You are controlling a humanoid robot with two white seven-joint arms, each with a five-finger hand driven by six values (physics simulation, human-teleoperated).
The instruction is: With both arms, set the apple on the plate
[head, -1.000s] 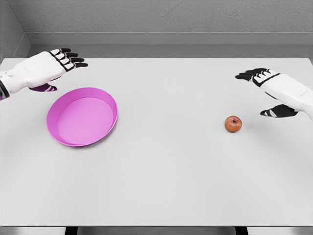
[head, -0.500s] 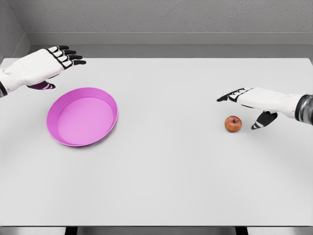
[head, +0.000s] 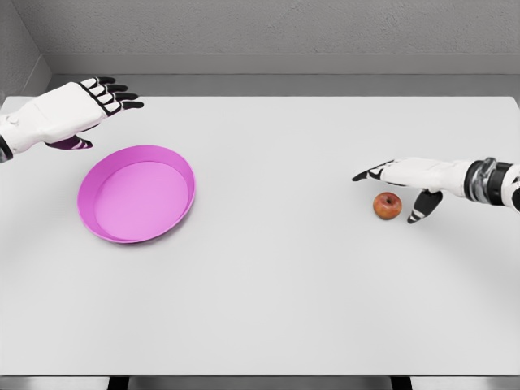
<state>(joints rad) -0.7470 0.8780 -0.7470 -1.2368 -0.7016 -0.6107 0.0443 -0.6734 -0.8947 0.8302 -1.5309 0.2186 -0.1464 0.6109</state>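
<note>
A small red apple (head: 388, 205) lies on the white table (head: 276, 276), right of the middle. My right hand (head: 393, 192) reaches in from the right edge and hovers over the apple, open, with its fingers stretched past the apple's far side and the thumb (head: 422, 208) just to its right. I cannot tell whether it touches the fruit. A pink plate (head: 137, 193) sits at the left of the table with nothing in it. My left hand (head: 96, 112) floats open behind the plate's far left side.
The table's far edge meets a grey wall. A broad stretch of bare tabletop separates the apple from the plate.
My right hand has swung down and leftward from the far right, flattening out until it spans the apple. The left hand has barely shifted. The apple and plate stay put.
</note>
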